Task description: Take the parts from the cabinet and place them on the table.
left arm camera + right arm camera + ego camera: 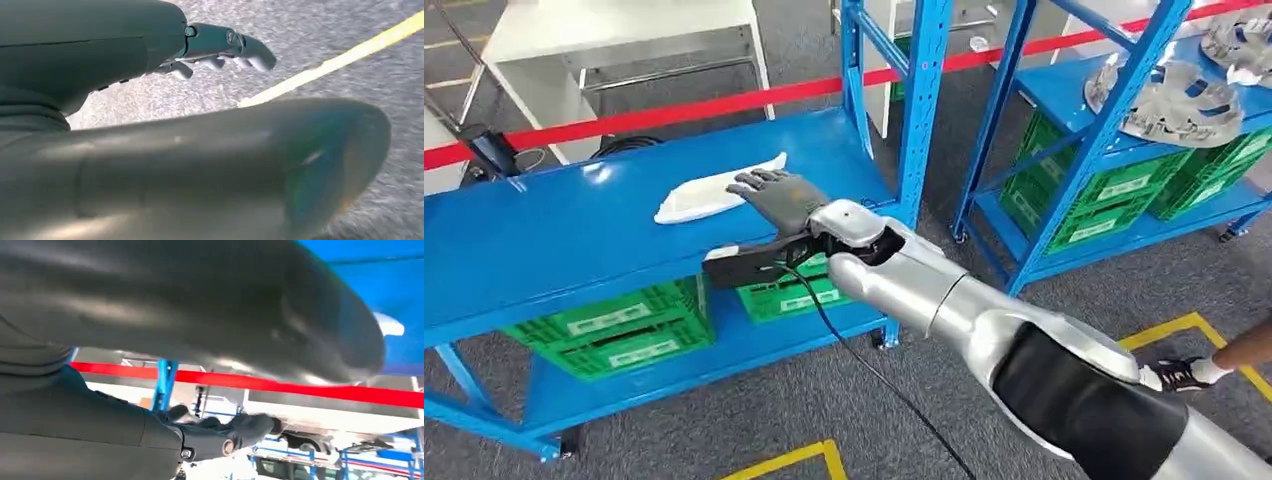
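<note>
Item 1: white part [716,193], long and flat, lying on the top shelf of the blue rack [544,245]. It sits just beyond and to the left of the right hand, its near end under or touching the fingertips; actual contact cannot be confirmed.

Item 2: right hand [776,196], fingers extended and spread, palm down above the shelf surface, nothing closed in it. The silver arm reaches forward and leftward from the lower right, wrist roughly level with the shelf edge, a black cable trailing beneath.

Item 3: green crates [614,330], on the lower shelf, below and to the left of the hand.

Item 4: left hand [220,52], in the left wrist view, hanging over grey carpet, fingers loosely curled, holding nothing.

Item 5: second rack with grey cast parts [1169,100], well to the right of the right hand.

Risks, as judged: the part is thin and lies flat, so fingers may skid over it and push it further back rather than lift it. A one-ended grasp could let it tip and drop off the shelf edge.
</note>
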